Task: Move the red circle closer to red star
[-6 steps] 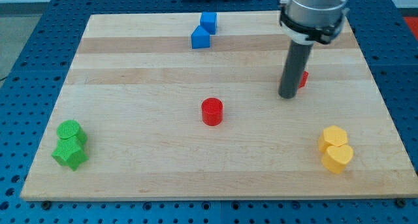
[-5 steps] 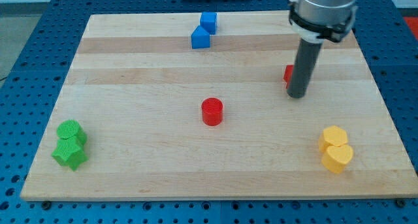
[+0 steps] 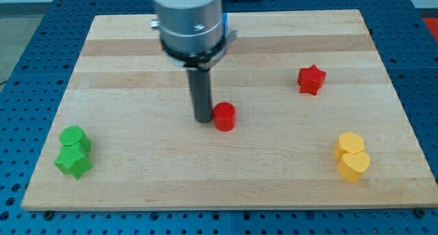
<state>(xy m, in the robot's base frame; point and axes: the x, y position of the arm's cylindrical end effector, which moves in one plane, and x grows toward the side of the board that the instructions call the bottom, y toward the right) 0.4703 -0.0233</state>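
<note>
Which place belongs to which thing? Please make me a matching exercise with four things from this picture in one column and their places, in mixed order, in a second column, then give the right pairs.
Things:
1. red circle
2. red star
3. yellow blocks
4. green blocks

Places:
A. near the board's edge at the view's bottom left
B. right next to my tip, on its view's-right side
C. near the board's edge at the view's bottom right
D. alone in the view's upper right part of the board

Pairs: 1-B, 2-D, 3-C, 4-A
</note>
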